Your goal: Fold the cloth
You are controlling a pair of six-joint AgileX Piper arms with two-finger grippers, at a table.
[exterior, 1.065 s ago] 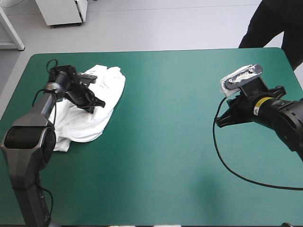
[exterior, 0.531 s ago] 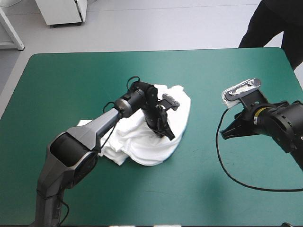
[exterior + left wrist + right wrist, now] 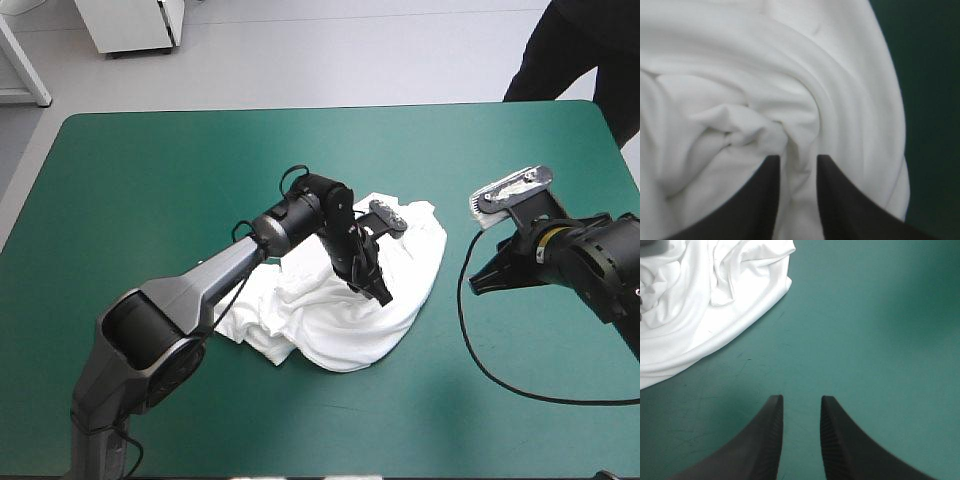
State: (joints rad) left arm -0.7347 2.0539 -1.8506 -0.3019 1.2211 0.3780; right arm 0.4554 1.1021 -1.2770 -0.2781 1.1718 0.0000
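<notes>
- The T-shirt (image 3: 350, 320) lies as a crumpled white heap near the middle of the table, a little toward the right side and well inside every edge.
- Its bulk bunches in thick folds on the near-left, where a doubled corner sticks out. The far-right part lies smoother and ends in a rounded hem on the teal-green cover (image 3: 180, 170).
- The left gripper (image 3: 378, 288) sits on top of the heap. Its arm reaches in from the table's near-left corner and passes over the shirt's left part.
- In the left wrist view its black fingers (image 3: 760, 200) stand a narrow gap apart with white cloth showing between them, and they are opening, so it is not grasping the shirt.
- Past the curved hem in that view, a strip of bare cover shows beside the gripper.
- The right gripper (image 3: 478, 280) is near the shirt's right edge but apart from it, with its tips pointing toward the cloth.
- In the right wrist view its fingers (image 3: 840, 450) stand a narrow gap apart with only bare cover between them, released and grasping nothing. The shirt lies ahead of them and off to one side.
</notes>
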